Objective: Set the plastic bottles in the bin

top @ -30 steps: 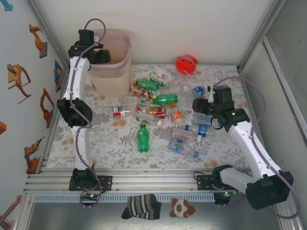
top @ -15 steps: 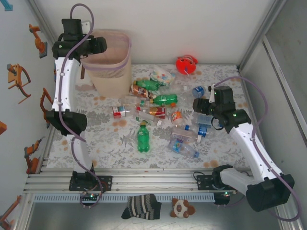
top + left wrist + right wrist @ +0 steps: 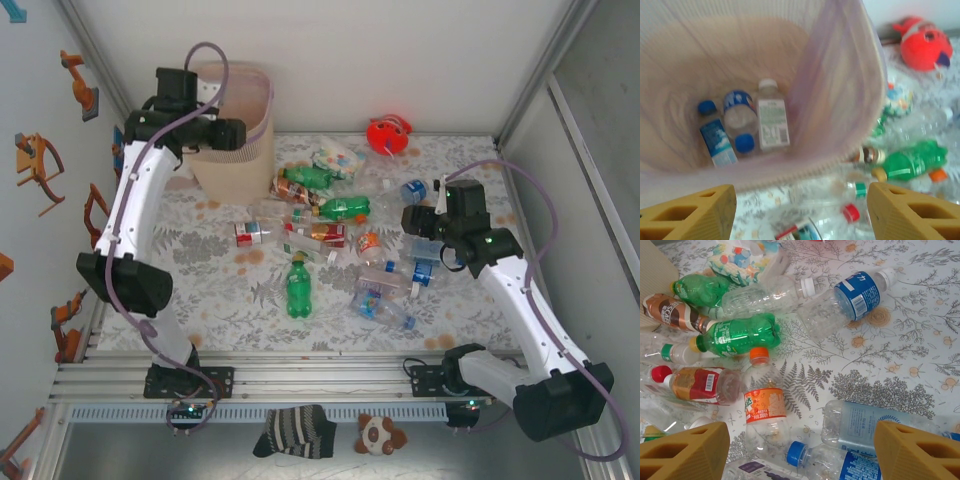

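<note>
Your left arm is now leaning further to the right than half a second ago, so the left end effector (image 3: 230, 133) is hanging over the near rim of the bin (image 3: 240, 178) in the upper left of the top view. The right arm is staying where it was.

In the left wrist view the left end effector (image 3: 800, 212) is standing spread, with nothing between its fingers. Three bottles (image 3: 771, 125) are lying on the bottom of the bin (image 3: 835, 80). So I am judging that one drop is finished and you are between two picks.

Most of the plastic bottles (image 3: 345, 208) are lying loose on the desk (image 3: 220, 300), in the middle of the frame. The right end effector (image 3: 415, 222) is hovering over the right side of this pile. Its fingers (image 3: 685, 450) are also spread and are holding nothing. An orange-label bottle (image 3: 764, 405) is lying just above the gap between them.

For the next move, you are needing to lower it on one single bottle, with the fingers across the body, not along it.

The left wrist view is blurred, so the labels are hard to read. The clear bottles are mixing with the desk pattern, and some are cut off at the bottom edge of the right wrist view.
</note>
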### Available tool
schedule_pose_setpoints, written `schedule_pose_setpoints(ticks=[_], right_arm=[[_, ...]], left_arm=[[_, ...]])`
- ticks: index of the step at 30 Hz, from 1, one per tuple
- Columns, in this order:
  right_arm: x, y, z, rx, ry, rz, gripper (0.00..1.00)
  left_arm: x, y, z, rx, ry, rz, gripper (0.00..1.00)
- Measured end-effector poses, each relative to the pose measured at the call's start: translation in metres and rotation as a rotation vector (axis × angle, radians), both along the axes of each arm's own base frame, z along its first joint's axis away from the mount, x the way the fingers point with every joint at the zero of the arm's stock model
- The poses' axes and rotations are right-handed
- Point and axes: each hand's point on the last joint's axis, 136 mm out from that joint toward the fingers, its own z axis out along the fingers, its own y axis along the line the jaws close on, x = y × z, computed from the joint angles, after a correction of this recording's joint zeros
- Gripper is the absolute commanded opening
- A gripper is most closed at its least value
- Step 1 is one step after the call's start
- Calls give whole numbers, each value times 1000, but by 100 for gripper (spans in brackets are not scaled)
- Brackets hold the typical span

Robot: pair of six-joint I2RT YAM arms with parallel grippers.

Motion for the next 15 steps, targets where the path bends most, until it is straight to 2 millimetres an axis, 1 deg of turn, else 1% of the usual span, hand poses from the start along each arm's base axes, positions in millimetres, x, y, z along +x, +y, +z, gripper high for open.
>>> schedule_pose_setpoints(ticks=[4, 8, 12, 15], right_arm=[[0, 0, -2, -1, 6, 1, 75], [-1, 0, -5, -3, 13, 1, 75], [-1, 0, -8, -3, 19, 2, 75], [-1, 0, -8, -3, 19, 3, 75]], left_arm=[[-30, -11, -19, 27, 36, -48, 69], [-52, -14, -43, 45, 78, -61, 69], [-70, -18, -80, 85, 143, -80, 70], [-83, -26, -108, 121, 198, -145, 72]])
